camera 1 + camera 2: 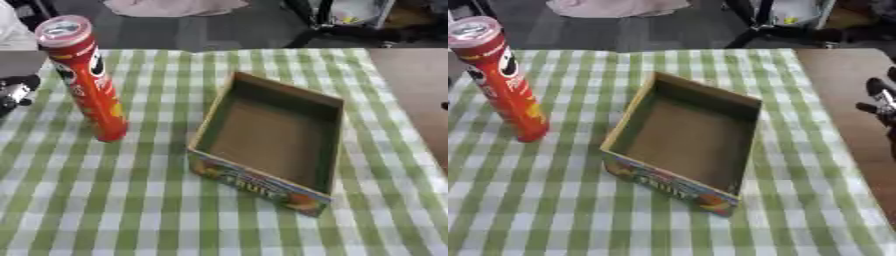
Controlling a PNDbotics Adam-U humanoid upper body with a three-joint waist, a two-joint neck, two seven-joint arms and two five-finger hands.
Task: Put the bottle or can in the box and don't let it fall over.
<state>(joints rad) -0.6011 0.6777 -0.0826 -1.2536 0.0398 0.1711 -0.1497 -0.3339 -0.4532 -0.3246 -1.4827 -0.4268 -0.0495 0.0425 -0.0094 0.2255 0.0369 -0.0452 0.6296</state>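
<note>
A tall red can [87, 80] with a red-rimmed lid stands upright on the green-and-white checked cloth, at the left. An open cardboard box [262, 184] with colourful fruit print on its front wall lies in the middle, right of the can, with nothing inside it. At the left edge, beside the can's upper part and apart from it, only a bit of my left hand [14, 93] shows. My right hand [882, 102] hovers at the right edge over the bare table, fingers relaxed, well away from the box.
The checked cloth [105, 200] covers most of the table; a bare brown strip [842, 75] runs along the right. Beyond the far edge are dark stand legs [325, 25] and a pink cloth [175, 6] on the floor.
</note>
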